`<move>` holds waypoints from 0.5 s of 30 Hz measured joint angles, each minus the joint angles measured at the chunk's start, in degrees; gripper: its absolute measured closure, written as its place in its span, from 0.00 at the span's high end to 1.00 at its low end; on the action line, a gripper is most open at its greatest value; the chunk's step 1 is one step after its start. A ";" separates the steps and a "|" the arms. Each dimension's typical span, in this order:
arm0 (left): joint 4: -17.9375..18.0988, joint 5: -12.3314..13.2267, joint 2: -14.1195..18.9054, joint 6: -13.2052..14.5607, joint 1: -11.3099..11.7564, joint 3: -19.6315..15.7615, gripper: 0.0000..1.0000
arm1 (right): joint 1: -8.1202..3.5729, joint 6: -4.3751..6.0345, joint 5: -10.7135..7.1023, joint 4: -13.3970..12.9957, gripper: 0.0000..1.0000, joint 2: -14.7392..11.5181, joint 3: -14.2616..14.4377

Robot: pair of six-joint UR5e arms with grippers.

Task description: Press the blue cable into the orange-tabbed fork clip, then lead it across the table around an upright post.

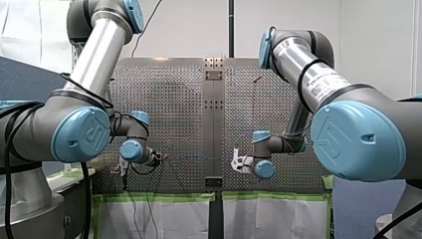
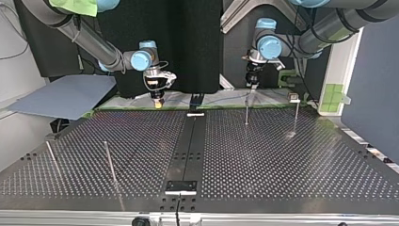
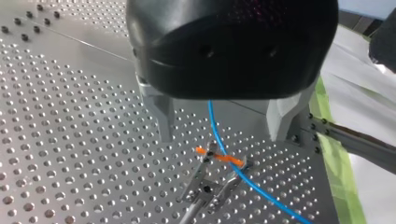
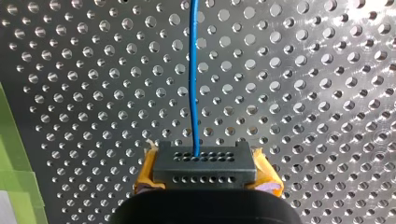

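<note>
Closest to the lens: the black housing of my left gripper (image 3: 222,133), hanging straight over the orange-tabbed fork clip (image 3: 219,161). Metal fingers (image 3: 161,116) spread wide, one to each side of the clip, holding nothing and clear of the perforated table (image 3: 70,140). Blue cable (image 3: 215,126) dropping from under the housing, down between the fingers without touching either, then crossing the clip's head between its two orange tabs (image 3: 201,150). Seated fully in the fork or only lying across it: cannot tell. Past the clip, trails off low over the holes toward the green-taped table edge (image 3: 343,186).

Well apart from the clip, across the dark centre strip (image 2: 188,141) from it: my right gripper (image 4: 205,168). Yellow pads (image 4: 145,175) drawn together, clamped on another stretch of the cable, with the blue line running straight ahead from the fingertips just above the plate. Hovers level with the clip along the same edge of the table.

Farther again from the clip, on the right gripper's side of the strip: two thin upright posts (image 2: 110,162), standing apart from each other near the table's opposite edge. Neither gripper near them.
</note>
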 joint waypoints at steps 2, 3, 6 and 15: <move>0.78 0.07 0.00 0.31 -0.12 0.00 0.98 | 0.00 -0.01 0.00 0.01 0.00 0.00 0.00; 1.32 0.12 0.00 0.41 -0.20 0.00 0.98 | 0.00 -0.03 0.01 0.01 0.00 0.00 0.00; 2.27 0.01 0.00 0.42 -0.31 0.00 0.98 | 0.00 -0.03 0.03 -0.01 0.00 0.01 0.00; 3.65 0.75 0.00 -2.10 -1.71 0.00 0.98 | 0.04 0.00 0.04 -0.19 0.00 0.01 0.00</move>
